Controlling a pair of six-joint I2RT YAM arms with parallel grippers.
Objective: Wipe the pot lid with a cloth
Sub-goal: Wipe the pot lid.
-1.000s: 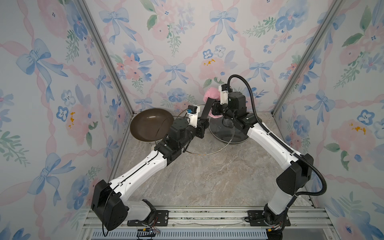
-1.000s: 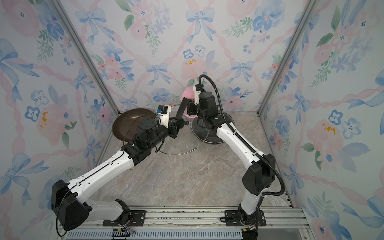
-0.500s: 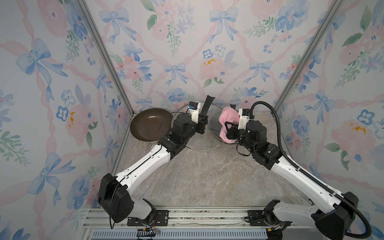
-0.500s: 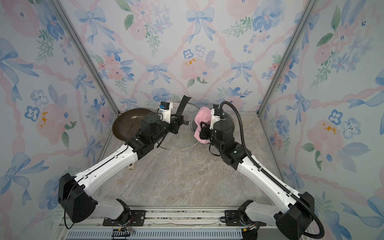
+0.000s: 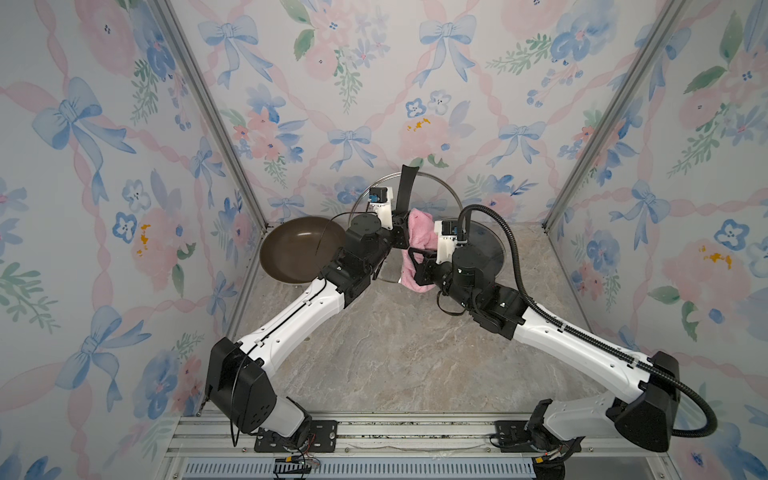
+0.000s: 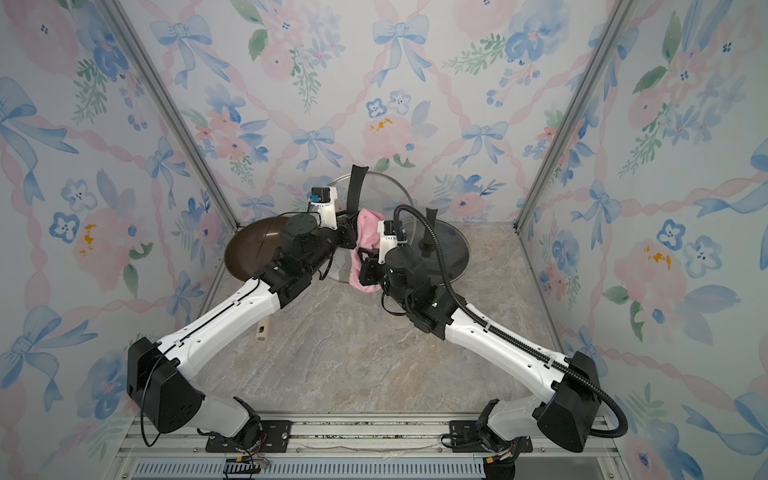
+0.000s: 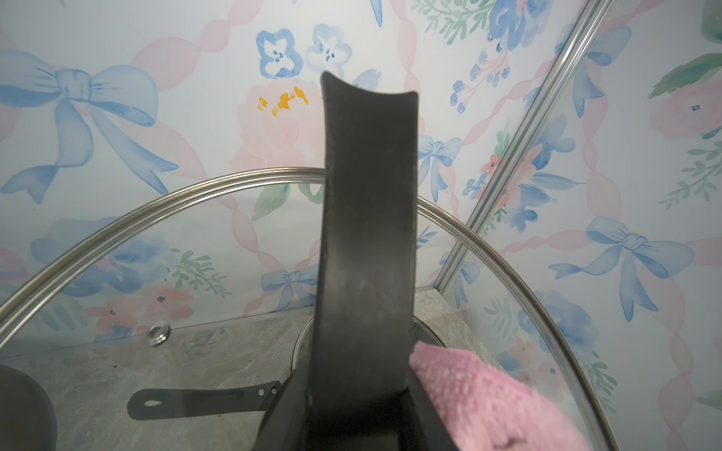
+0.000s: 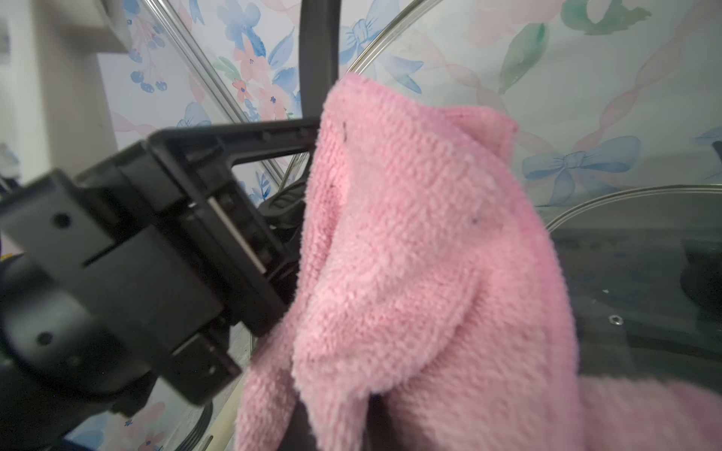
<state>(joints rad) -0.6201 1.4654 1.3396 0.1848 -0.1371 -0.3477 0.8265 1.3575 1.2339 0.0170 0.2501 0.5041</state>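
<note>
Leftmost, a brown pan (image 5: 297, 249) is seen on the table (image 5: 395, 353). Beside it, the pot lid (image 5: 434, 193) is held upright, its black handle (image 5: 406, 187) clamped by the left gripper (image 5: 401, 235). The pink cloth (image 5: 419, 230) is pinched in the closed right gripper (image 5: 415, 262), close against the glass. Farther right, a second lid (image 5: 492, 249) is laid flat.

Pink cloth (image 8: 422, 254) swallows the tips of the right gripper (image 5: 417, 261). The left gripper (image 5: 400, 235), blurred in the right wrist view, is cut off at the left wrist picture's edge where it meets the handle of the pot lid (image 7: 136, 273). The left arm (image 5: 299, 316) covers the near rim of the frying pan (image 5: 291, 249).
</note>
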